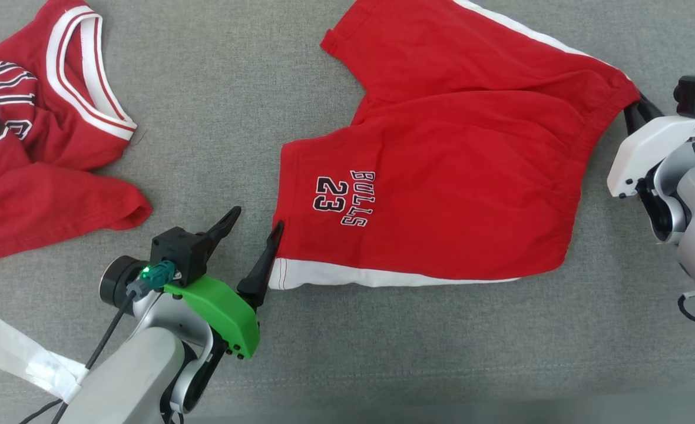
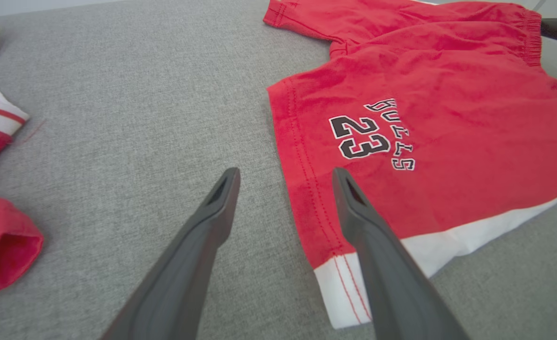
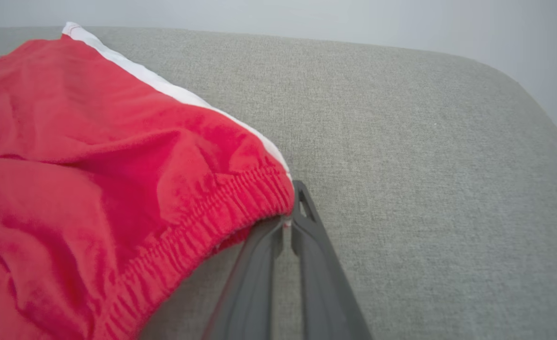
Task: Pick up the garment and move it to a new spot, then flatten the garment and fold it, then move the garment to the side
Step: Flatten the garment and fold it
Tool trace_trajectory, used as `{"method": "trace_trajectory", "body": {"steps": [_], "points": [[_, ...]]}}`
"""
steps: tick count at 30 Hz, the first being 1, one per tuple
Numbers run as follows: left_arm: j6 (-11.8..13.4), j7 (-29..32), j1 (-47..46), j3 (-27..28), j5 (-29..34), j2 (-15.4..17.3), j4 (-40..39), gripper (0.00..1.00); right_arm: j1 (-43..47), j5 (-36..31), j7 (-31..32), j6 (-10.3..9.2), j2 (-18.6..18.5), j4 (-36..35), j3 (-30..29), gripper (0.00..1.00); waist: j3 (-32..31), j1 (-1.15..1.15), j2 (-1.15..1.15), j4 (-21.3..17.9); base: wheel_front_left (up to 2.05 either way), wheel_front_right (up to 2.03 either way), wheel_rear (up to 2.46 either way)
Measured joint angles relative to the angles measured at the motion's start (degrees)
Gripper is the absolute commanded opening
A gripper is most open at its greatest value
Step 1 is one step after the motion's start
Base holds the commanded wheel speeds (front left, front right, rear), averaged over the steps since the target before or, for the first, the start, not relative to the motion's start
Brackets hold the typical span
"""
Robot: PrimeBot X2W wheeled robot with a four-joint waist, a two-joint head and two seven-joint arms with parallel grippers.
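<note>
At the shorts (image 1: 442, 176) waistband, right jaws grip; left jaws open at hem.

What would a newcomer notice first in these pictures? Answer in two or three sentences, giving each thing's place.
Red shorts marked BULLS 23 lie spread across the middle of the head view. The right tool is shut on their waistband corner at the right, while the left tool stands open at their lower left corner. A crumpled red jersey lies at the upper left.
</note>
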Motion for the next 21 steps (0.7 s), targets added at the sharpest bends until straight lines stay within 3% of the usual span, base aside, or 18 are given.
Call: {"method": "trace_trajectory", "body": {"steps": [6, 7, 9, 10, 11, 21], "points": [[0.00, 0.00, 0.00, -0.25, 0.00, -0.07, -0.02, 1.00, -0.91, -1.47, 0.00, 0.00, -1.00, 1.76, 1.08, 0.04, 0.02, 0.00, 0.00, 0.10, 0.00, 0.00, 0.00], [0.00, 0.01, 0.00, -0.26, 0.00, -0.10, -0.02, 1.00, -1.16, -1.47, 0.00, 0.00, -1.24, 2.37, 1.05, 0.13, 0.02, 0.00, 0.00, 0.21, 0.00, 0.00, 0.00], [0.00, 0.01, -0.01, -0.27, 0.00, -0.12, 0.00, 1.00, -1.28, -1.46, 0.25, 0.08, -1.23, 2.81, 1.09, 0.39, 0.00, 0.00, 0.00, 0.32, 0.00, 0.00, 0.00], [0.00, 0.01, -0.01, -0.29, 0.01, -0.13, 0.01, 1.00, -1.28, -1.46, 0.36, 0.10, -1.16, 2.98, 1.19, 0.66, -0.03, 0.00, 0.00, 0.38, 0.00, 0.00, 0.00], [0.00, 0.00, -0.01, -0.29, 0.01, -0.15, 0.09, 1.00, -1.27, -1.46, 0.53, 0.20, -0.98, 3.24, 1.32, 1.00, -0.10, 0.00, 0.00, 0.42, 0.00, 0.00, 0.00], [0.01, -0.80, 0.02, -0.26, 0.23, -0.33, 1.63, 1.00, 0.12, -0.22, 0.55, 1.09, 1.54, 4.52, 0.91, 1.00, -2.59, 0.00, 0.00, -0.08, 0.00, 0.00, 0.00]]}}
